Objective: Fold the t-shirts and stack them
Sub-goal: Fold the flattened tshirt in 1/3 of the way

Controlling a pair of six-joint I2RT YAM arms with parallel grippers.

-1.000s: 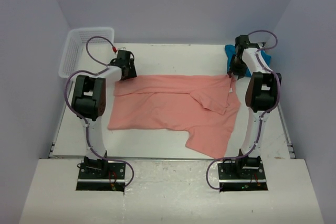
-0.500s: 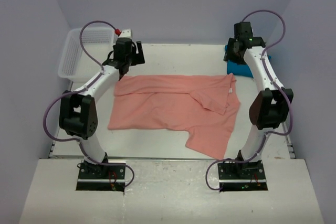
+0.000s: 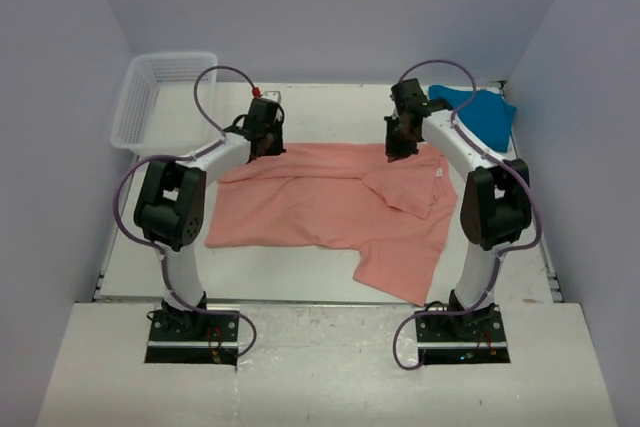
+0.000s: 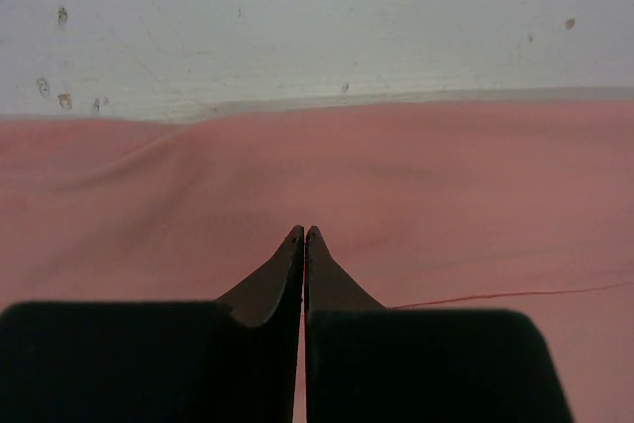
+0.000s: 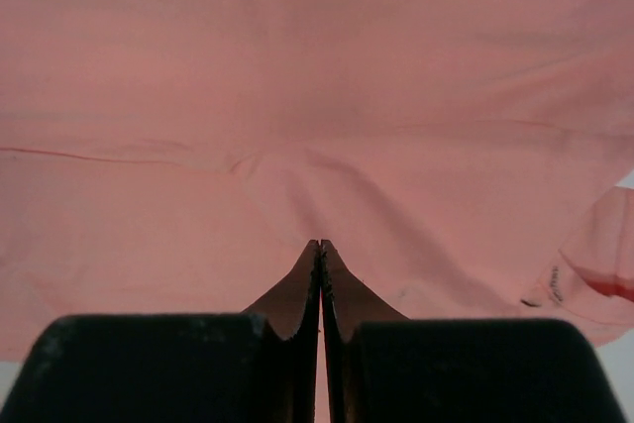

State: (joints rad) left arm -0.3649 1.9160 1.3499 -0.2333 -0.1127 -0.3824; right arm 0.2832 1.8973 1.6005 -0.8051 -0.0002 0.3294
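Observation:
The salmon-pink t-shirt (image 3: pixel 320 197) lies spread across the table, one sleeve folded over at the right by its white neck label (image 3: pixel 440 175). The teal-blue t-shirt (image 3: pixel 482 113) is folded flat at the far right corner. My left gripper (image 3: pixel 267 150) is shut at the pink shirt's far edge, left of centre. In the left wrist view its tips (image 4: pixel 303 231) are over the pink cloth (image 4: pixel 446 195). My right gripper (image 3: pixel 398 153) is shut at the same far edge, further right. In the right wrist view the pink cloth (image 5: pixel 297 66) puckers toward its tips (image 5: pixel 320 243).
A white mesh basket (image 3: pixel 128 112) stands at the far left corner, outside the left arm. Bare white tabletop (image 4: pixel 297 17) runs beyond the shirt's far edge. The shirt's near hem hangs toward the front edge between the two arm bases.
Both arms have swung in from the far corners and come up over the pink shirt's far edge. Both grippers were open and have shut.

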